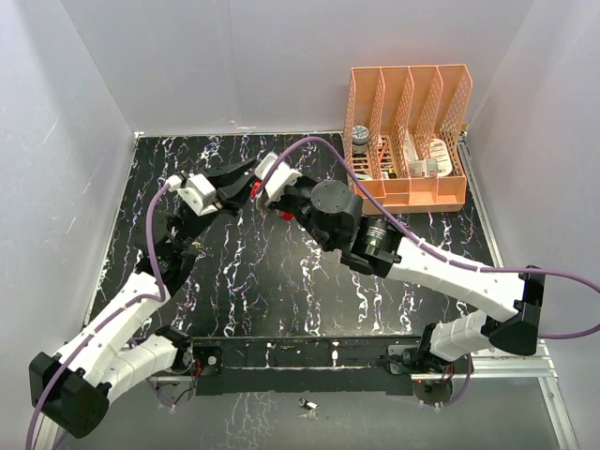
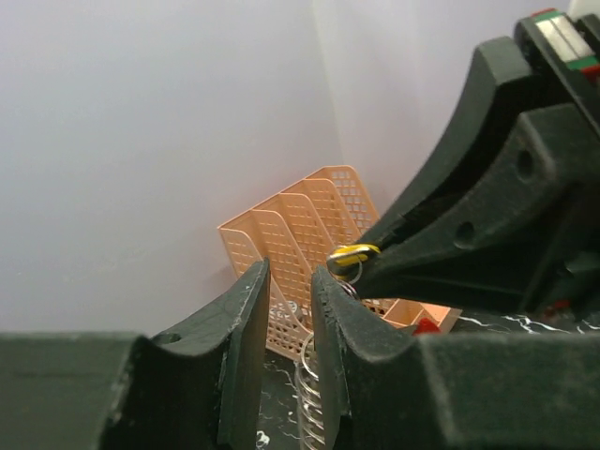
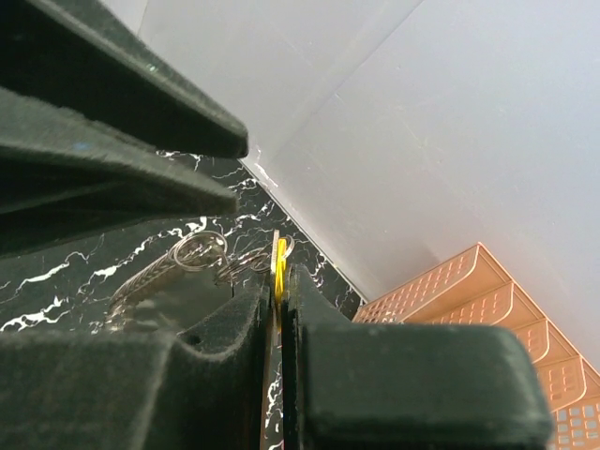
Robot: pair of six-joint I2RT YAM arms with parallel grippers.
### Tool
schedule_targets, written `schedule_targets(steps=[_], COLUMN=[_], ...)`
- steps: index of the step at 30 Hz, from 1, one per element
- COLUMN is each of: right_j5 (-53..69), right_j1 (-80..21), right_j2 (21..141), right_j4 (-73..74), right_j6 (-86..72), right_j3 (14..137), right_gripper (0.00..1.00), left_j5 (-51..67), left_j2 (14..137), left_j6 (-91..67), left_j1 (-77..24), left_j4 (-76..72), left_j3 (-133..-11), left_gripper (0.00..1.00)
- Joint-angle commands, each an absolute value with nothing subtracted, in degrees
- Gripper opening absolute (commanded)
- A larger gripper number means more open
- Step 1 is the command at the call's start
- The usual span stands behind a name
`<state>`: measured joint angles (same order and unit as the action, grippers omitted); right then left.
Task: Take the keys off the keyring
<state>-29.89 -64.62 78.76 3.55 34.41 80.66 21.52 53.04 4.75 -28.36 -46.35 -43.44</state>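
Plain white walls box in a black tabletop with white marble veining, lit pretty evenly, and a peach mesh file sorter stands against the back wall, off to the right of the right hand.

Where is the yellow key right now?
In the right wrist view the yellow key is pinched between the right gripper's fingers; from above that is left of the orange file rack, with the left gripper beside it.
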Motion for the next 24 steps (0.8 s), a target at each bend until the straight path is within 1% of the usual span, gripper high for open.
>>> schedule_targets(steps=[1, 8, 18, 24], right_j5=[-29.7, -29.1, -28.6, -28.6], right_j1=[-64.8, -64.8, -64.8, -64.8], right_j2=[75.5, 75.7, 75.5, 75.6], right_j4=[-2.0, -2.5, -2.1, -2.2], right_j6=[33.9, 33.6, 33.1, 33.0], right_j3=[80.8, 80.6, 80.6, 80.4], right_gripper=[0.0, 0.0, 0.0, 0.0], left_j5=[25.9, 25.0, 27.0, 28.2], left_j2=[50.6, 50.6, 56.0, 56.4], left_j6=[3.9, 5.5, 4.2, 2.2], left_j1=[-28.5, -28.5, -28.5, -28.6], left_j4=[-47.4, -47.7, -52.0, -54.0], left_j3=[-42.3, -40.1, -41.8, -42.0], left_gripper=[0.24, 0.24, 0.23, 0.23])
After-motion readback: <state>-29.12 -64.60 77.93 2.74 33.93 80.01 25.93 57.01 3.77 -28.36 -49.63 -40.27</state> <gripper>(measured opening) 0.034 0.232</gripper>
